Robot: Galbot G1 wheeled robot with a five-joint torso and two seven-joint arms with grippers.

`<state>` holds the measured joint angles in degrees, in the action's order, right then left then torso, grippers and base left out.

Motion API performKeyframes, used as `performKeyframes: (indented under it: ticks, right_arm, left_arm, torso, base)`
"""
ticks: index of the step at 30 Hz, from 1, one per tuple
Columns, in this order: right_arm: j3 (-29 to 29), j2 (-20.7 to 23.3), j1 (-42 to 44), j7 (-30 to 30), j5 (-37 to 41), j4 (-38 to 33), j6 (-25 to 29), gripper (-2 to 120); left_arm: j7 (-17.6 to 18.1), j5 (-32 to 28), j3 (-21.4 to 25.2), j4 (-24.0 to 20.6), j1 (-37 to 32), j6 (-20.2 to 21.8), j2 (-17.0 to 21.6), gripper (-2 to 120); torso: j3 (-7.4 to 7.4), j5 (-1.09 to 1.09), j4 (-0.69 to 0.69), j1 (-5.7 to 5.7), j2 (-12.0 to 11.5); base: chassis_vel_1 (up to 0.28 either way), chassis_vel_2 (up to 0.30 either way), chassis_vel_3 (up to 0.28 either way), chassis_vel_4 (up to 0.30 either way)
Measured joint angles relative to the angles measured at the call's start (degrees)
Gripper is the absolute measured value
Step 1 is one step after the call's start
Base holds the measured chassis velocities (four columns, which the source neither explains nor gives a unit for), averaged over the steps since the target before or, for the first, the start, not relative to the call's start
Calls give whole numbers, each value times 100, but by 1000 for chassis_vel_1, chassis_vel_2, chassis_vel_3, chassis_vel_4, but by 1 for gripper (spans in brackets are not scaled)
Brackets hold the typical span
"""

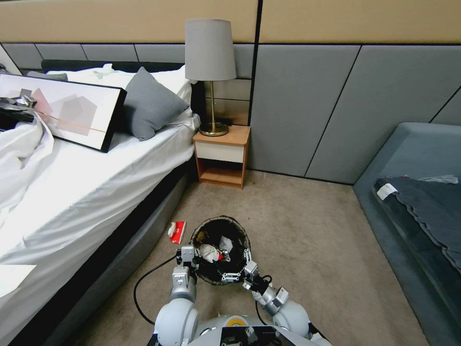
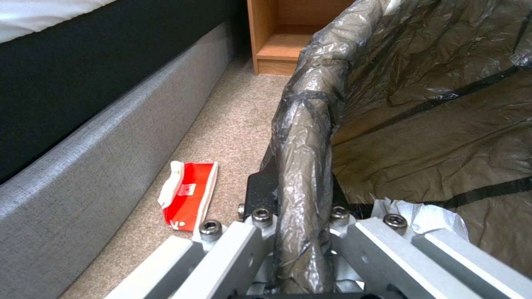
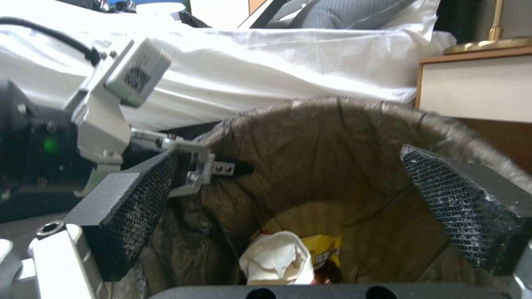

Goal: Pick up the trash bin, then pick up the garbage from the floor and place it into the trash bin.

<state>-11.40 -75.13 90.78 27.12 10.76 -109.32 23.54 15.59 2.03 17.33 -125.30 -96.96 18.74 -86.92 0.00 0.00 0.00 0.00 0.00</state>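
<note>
We find the left gripper (image 1: 188,252) clenched on the rim of the trash bin (image 1: 222,226), beside the bed (image 1: 96,192). The right gripper (image 1: 246,270) hangs over the opening, jaws released. One red packet (image 1: 177,231) remains on the carpet — retrieval comes next, we judge.
</note>
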Motion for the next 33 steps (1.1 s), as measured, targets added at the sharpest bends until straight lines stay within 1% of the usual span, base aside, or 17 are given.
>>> performKeyframes:
  ticks: [4, 5, 6, 7, 8, 9, 10, 11, 12, 13, 14, 17, 18, 20, 22, 26, 33]
  right_arm:
    - [-83, -3, 136, -131, -112, -385, 106, 100]
    - [-169, -23, 249, -420, -306, -782, 150, 100]
    - [-219, -45, 305, -560, -411, -942, 143, 100]
    - [-219, -45, 305, -560, -411, -942, 143, 100]
    - [-356, -134, 411, -870, -657, -1260, 154, 100]
    - [-445, -196, 459, -1031, -771, -1400, 192, 100]
    - [-445, -196, 459, -1031, -771, -1400, 192, 100]
    - [-608, -325, 572, -1304, -947, -1588, 251, 100]
    - [-722, -430, 650, -1453, -1004, -1650, 269, 100]
    - [-803, -519, 699, -1559, -1039, -1669, 272, 100]
    - [-803, -519, 699, -1559, -1039, -1669, 272, 100]
    - [-1147, -892, 863, -2018, -1253, -1534, 365, 100]
    - [-1147, -892, 863, -2018, -1253, -1534, 365, 100]
    - [-1268, -1041, 1017, -2183, -1272, -1375, 521, 100]
    - [-1292, -1060, 1062, -2204, -1267, -1344, 561, 100]
    - [-1456, -1131, 1193, -2217, -1200, -1181, 822, 100]
    - [-1653, -1246, 1132, -2187, -1126, -1042, 894, 100]
  left_arm:
    - [1, -5, 13, 0, -2, 0, 14, 0]
    - [1, -9, 23, 7, 1, 0, 21, 0]
    - [0, -10, 33, 18, 4, 0, 21, 0]
    - [0, -10, 33, 18, 4, 0, 21, 0]
    - [1, -20, 53, 40, 8, -2, 25, 0]
    - [0, -27, 62, 47, 9, -4, 26, 0]
    - [0, -27, 62, 47, 9, -4, 26, 0]
    - [1, -41, 77, 50, 9, -8, 27, 0]
    - [1, -50, 84, 50, 8, -10, 27, 0]
    - [1, -55, 88, 49, 8, -10, 27, 0]
    - [1, -55, 88, 49, 8, -10, 27, 0]
    - [4, -68, 93, 43, 13, -16, 24, 0]
    - [4, -68, 93, 43, 13, -16, 24, 0]
    - [5, -69, 91, 17, 18, -17, 26, 0]
    - [5, -69, 91, 8, 18, -17, 26, 0]
    - [6, -70, 104, -10, 6, -18, 14, 0]
    - [13, -87, 96, -4, -20, -30, -17, 0]
  torso:
    - [0, 0, 0, 0, 0]
    - [0, 0, 1, 0, 0]
    - [0, 0, 1, 0, 0]
    - [0, 0, 1, 0, 0]
    - [0, -2, -1, 0, 0]
    - [0, -1, 0, 0, 0]
    - [0, -1, 0, 0, 0]
    - [0, -1, 0, 0, 0]
    - [0, -1, 0, 0, 0]
    - [0, -1, 0, 0, 0]
    - [0, -1, 0, 0, 0]
    - [0, 0, -1, 0, 0]
    - [0, 0, -1, 0, 0]
    - [0, 0, 0, 0, 0]
    - [0, 0, -1, 0, 0]
    - [0, 0, 0, 0, 0]
    - [0, 0, 0, 0, 0]
  base:
    - [0, 0, 0, 0]
    - [0, 0, 0, 0]
    - [0, 0, 0, 0]
    - [0, 0, 0, 0]
    - [0, 0, 0, 0]
    - [0, 0, 0, 0]
    - [0, 0, 0, 0]
    - [0, 0, 0, 0]
    - [0, 0, 0, 0]
    - [0, 0, 0, 0]
    - [0, 0, 0, 0]
    - [0, 0, 0, 0]
    - [0, 0, 0, 0]
    - [0, 0, 0, 0]
    - [0, 0, 0, 0]
    - [0, 0, 0, 0]
    - [0, 0, 0, 0]
